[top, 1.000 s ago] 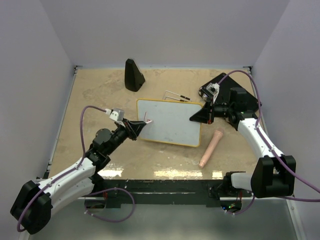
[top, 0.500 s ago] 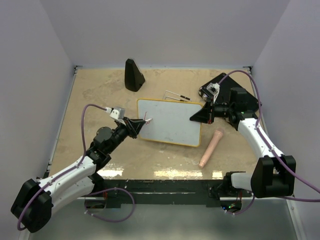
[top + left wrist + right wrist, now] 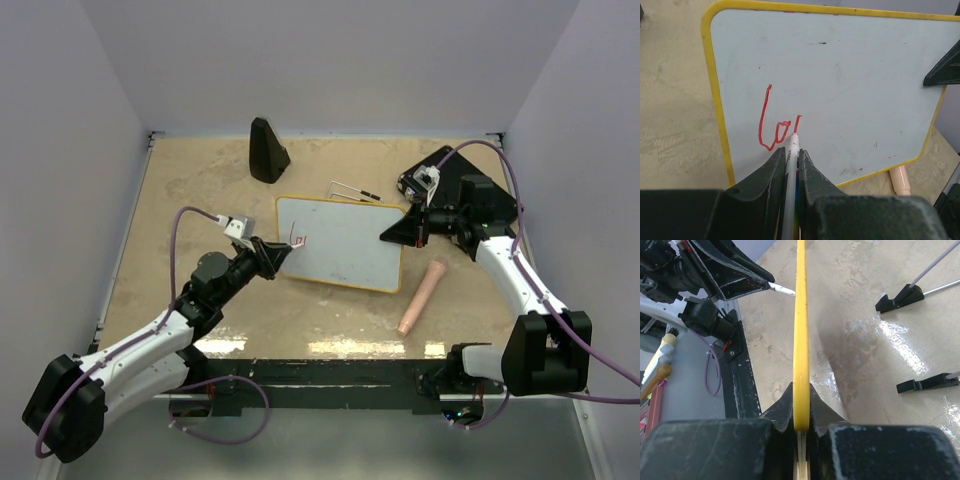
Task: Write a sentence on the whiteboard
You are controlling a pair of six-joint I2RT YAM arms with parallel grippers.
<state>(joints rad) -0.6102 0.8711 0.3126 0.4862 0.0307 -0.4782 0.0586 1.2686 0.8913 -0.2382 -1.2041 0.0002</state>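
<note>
Top view: whiteboard [image 3: 350, 250] mid-table. Left gripper [image 3: 284, 250] at its left part; right gripper [image 3: 388, 236] clamped on its right edge.
Left wrist: jaws closed on marker [image 3: 791, 160], tip touching the board beside the sentence [image 3: 771, 125], first red strokes only.
Right wrist: jaws pinch the yellow rim.

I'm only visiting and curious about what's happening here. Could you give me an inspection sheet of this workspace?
Surface: tan table, glare near the front.
Job's things: yellow-rimmed whiteboard; a few red letters near its left edge.
Clutter: black cone, peach cylinder, wire stand.
Fingers: left fingers shut on marker; right fingers shut on the whiteboard's rim.
Cables: purple cable along each arm.
Surroundings: plain pale walls.
</note>
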